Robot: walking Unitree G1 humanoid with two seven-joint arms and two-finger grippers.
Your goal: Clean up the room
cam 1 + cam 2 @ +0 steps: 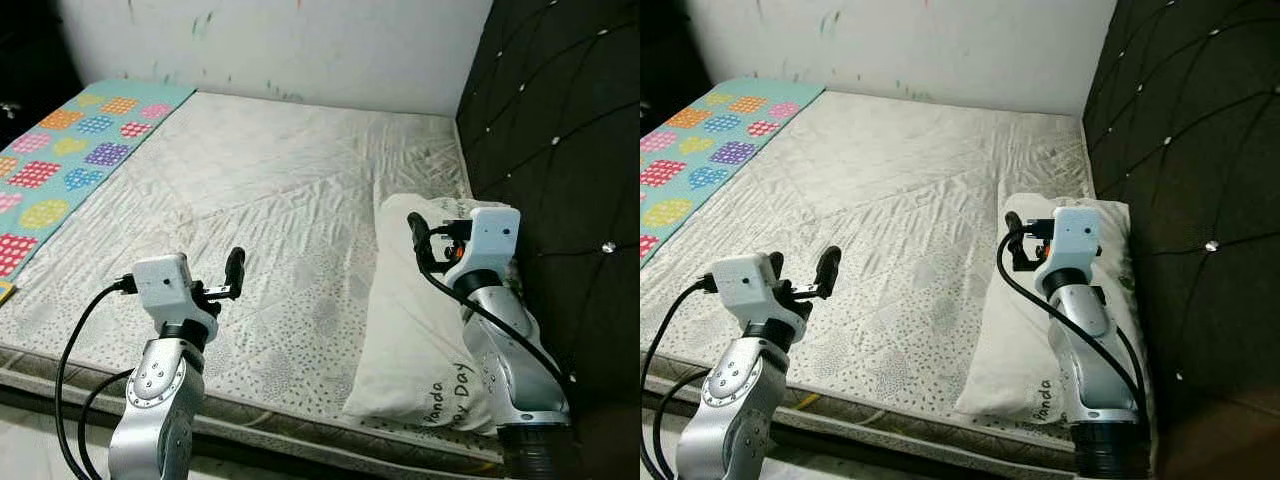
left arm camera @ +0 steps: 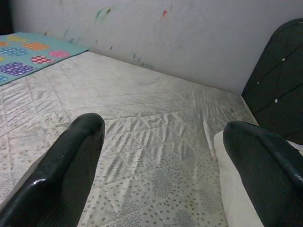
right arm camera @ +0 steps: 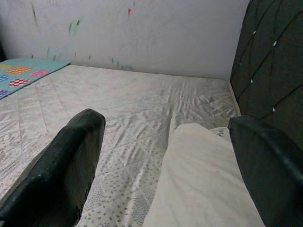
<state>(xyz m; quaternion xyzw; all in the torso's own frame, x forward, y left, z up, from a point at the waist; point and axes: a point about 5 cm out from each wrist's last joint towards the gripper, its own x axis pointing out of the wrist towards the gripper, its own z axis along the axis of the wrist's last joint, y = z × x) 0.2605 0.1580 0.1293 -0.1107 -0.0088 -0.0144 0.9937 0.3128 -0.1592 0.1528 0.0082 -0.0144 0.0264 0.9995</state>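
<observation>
The right gripper [image 1: 1022,243] points forward, level, above the nearer part of the pillow [image 1: 415,330], its two black fingers spread wide and holding nothing; in the right wrist view the fingers [image 3: 61,172] frame the pillow's white cloth, which lies just below and ahead between them. The left gripper [image 1: 228,278] is raised over the bare middle of the mattress [image 1: 250,190], likewise spread and empty, with only the dotted sheet beneath it.

From the right gripper the pillow runs on toward twelve o'clock, away from the robot; its long axis lies twelve-to-six, parallel to the dark padded headboard [image 1: 560,150] that borders it at three o'clock. From the left gripper the pillow lies at about three o'clock, well apart, its near edge just showing beside the finger [image 2: 265,175] in the left wrist view. The right arm is therefore plainly the nearer one, and I judge that any grasp of the pillow falls to it: the fingers are above the pillow, pointing level and short of its top end, so they would have to tilt down and line up first.

The pillow rests flat on the mattress at the right side, its lower end with printed lettering reaching the front edge of the bed. At ten o'clock, far from both grippers, a patterned blanket [image 1: 60,150] covers the mattress's left edge below the marked white wall [image 1: 300,45].
</observation>
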